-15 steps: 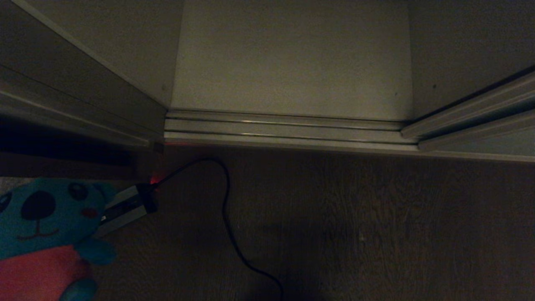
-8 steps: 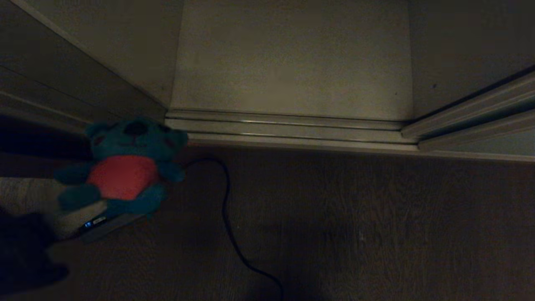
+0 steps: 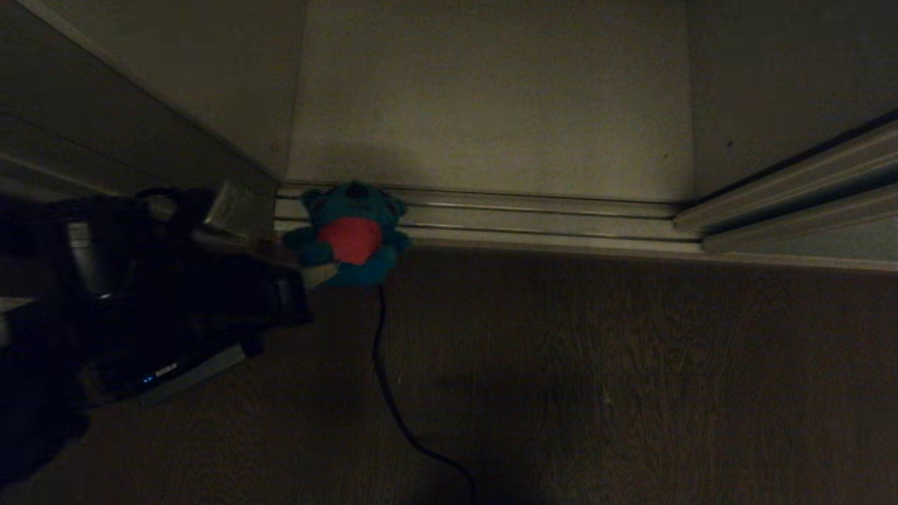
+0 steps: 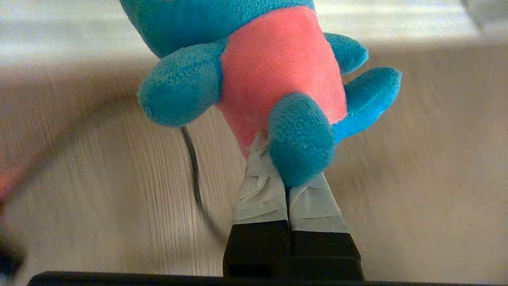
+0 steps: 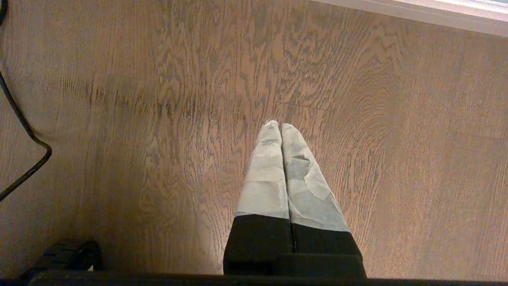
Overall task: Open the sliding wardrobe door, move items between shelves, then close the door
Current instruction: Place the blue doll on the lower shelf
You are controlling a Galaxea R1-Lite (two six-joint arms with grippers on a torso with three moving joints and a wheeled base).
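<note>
left gripper [image 4: 287, 159] clamped on teal monster [image 4: 274, 67] | right gripper [image 5: 281, 126] together, wrist view only

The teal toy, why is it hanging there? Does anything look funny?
Yes. The teal toy dangles from the left claw, pinched only by a bit of its pink belly near one foot, out over the floor track rather than on a shelf. A black cable snakes loose across the wooden floor below it.
</note>
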